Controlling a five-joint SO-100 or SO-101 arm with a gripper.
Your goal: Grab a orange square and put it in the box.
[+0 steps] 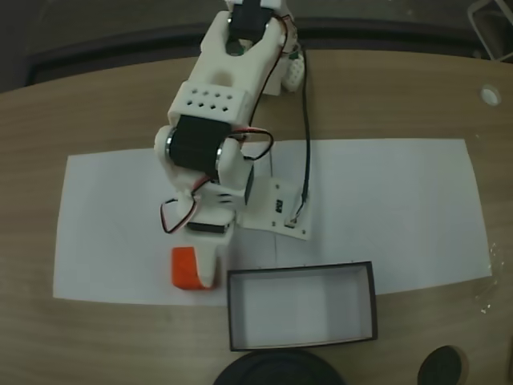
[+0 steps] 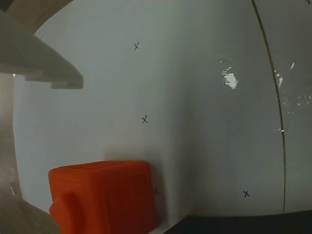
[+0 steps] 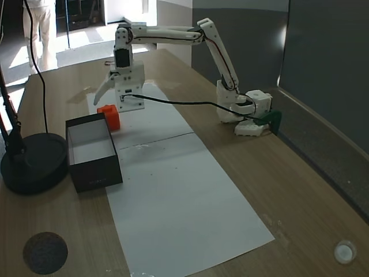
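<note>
The orange cube (image 1: 187,269) sits on the white paper sheet (image 1: 385,208) on the wooden desk (image 1: 96,112), just to the left of the box (image 1: 303,306) in the fixed view from above, near it but outside its black walls. In the side fixed view the cube (image 3: 109,115) lies just beyond the far end of the box (image 3: 91,151).

The pincer (image 1: 204,269) hangs over the cube with its fingers spread; one white finger (image 1: 210,261) comes down along the cube's right side in the fixed view from above, and the other stands off to the left in the side fixed view. I judge it not clamped on anything yet. In the wrist view the cube (image 2: 102,197) fills the lower left, its raised bump facing the lens, with a pale finger (image 2: 39,61) up at the top left.

What could go wrong: the finger may nudge the cube sideways as the jaws close, since the rounded edges and smooth paper give little hold. The box wall is also close, so a low carry could knock the cube against its rim.

I can read no brand or label anywhere; there are small black crosses (image 2: 144,119) and a long dark line on the paper.
</note>
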